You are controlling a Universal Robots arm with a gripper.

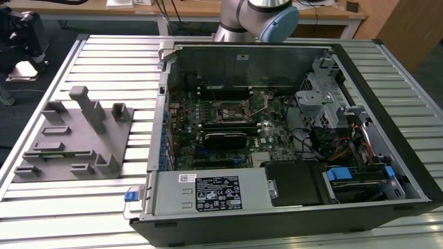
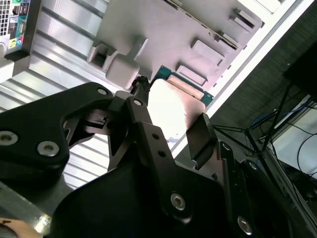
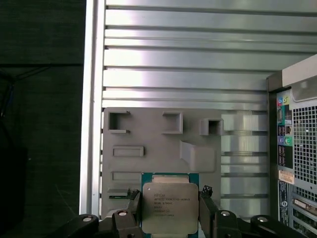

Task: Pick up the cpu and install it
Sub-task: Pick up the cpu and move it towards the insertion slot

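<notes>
A: Where's the cpu [image 3: 170, 207]?

B: In the tool [image 3: 170, 198], pinched by its edges between the 2 fingers [image 3: 206, 210], metal top facing the first wrist camera. In both wrist views it hangs over the grey holder block [image 3: 158, 148] on the ribbed bench [image 3: 188, 59], apart from it as far as I can judge.

A: So step 1, the pick, is done?

B: I'd say so; step 2, the install, isn't. The socket [image 1: 235, 110] on the motherboard [image 1: 273, 136] inside the open case [image 1: 263, 65] looks unfilled, well apart from the block.

A: What does seating it call for?

B: Squaring the chip to the socket frame and keeping it level; those edges give a thin hold.
</notes>
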